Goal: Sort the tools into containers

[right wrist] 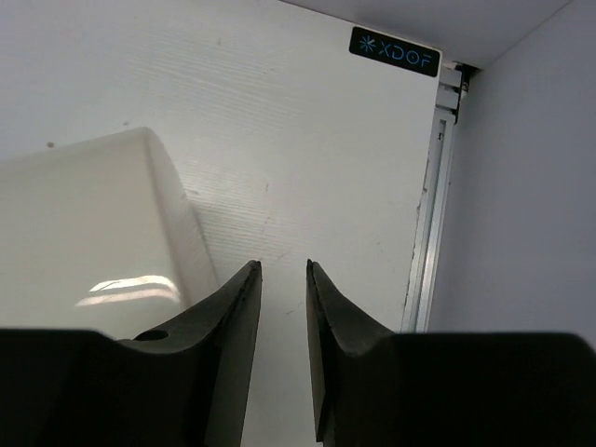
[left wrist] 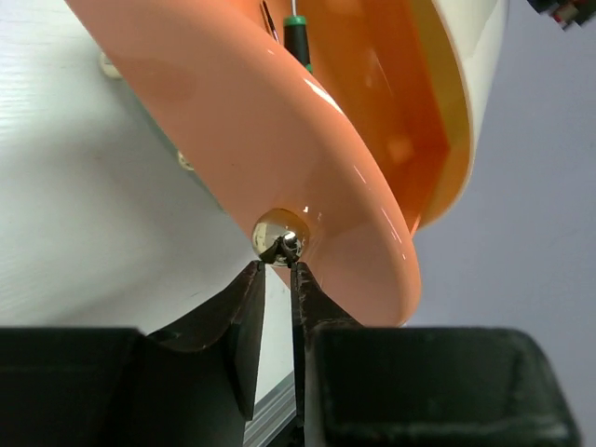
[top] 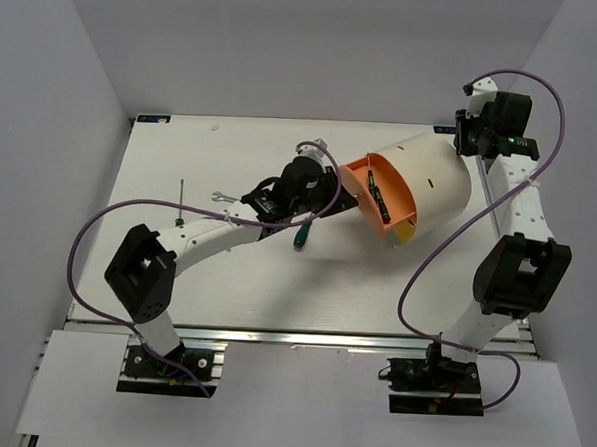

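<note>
The cream container drum lies on its side, its orange face turned toward my left gripper. One screwdriver sits inside an orange compartment. A green-handled screwdriver lies on the table below the left wrist. Another screwdriver and the silver wrench lie at the left. In the left wrist view my left gripper has its jaws a narrow gap apart, tips right at a shiny knob on the orange face, not closed around it. My right gripper is open and empty beside the drum's wall.
The table's right rail and the side wall stand close to the right gripper. The purple cable of the left arm loops over the left part of the table. The back wall rises just behind the drum.
</note>
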`<state>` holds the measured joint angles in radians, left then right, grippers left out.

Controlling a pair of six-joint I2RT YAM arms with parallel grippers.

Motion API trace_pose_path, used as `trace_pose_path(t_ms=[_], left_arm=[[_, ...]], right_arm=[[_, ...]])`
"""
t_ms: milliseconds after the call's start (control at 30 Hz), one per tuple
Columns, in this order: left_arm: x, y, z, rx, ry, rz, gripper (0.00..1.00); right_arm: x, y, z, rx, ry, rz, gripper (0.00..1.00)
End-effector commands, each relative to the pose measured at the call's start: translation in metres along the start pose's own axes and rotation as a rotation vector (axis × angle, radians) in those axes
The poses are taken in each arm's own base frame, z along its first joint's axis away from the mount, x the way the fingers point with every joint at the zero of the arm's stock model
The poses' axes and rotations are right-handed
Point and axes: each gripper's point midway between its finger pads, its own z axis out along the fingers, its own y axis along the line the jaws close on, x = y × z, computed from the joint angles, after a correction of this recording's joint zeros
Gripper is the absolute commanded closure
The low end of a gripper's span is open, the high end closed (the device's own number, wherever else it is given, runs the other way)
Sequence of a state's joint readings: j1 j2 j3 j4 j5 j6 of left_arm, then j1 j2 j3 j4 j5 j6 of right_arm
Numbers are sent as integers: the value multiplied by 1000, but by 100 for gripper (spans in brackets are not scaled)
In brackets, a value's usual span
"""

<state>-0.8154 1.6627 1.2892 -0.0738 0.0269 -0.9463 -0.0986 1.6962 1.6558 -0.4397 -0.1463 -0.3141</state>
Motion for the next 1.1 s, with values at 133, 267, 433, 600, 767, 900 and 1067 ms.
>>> trace_pose_path(t_ms=[133, 267, 433, 600, 767, 900, 1067], left_arm=[[-4, -36, 27, 116, 36, 19, 72], [-5, -43, 40, 141, 52, 19, 71], [-3, -53, 58, 172, 81, 22, 70], [-1, -57, 74, 195, 99, 15, 69], [0, -61, 85, 212, 114, 9, 69], [-3, -63, 82, 206, 101, 12, 68], [-17, -49, 44, 120, 20, 27, 49]], right_arm=[[-5, -22, 10, 7, 11, -54, 67], [1, -1, 6, -124, 18, -66, 68], [11, 35, -7, -308, 17, -73, 68], [18, 42, -12, -333, 25, -63, 68], [24, 42, -13, -322, 39, -57, 69], [25, 39, -15, -295, 41, -48, 67], [16, 19, -22, -230, 7, -32, 56]])
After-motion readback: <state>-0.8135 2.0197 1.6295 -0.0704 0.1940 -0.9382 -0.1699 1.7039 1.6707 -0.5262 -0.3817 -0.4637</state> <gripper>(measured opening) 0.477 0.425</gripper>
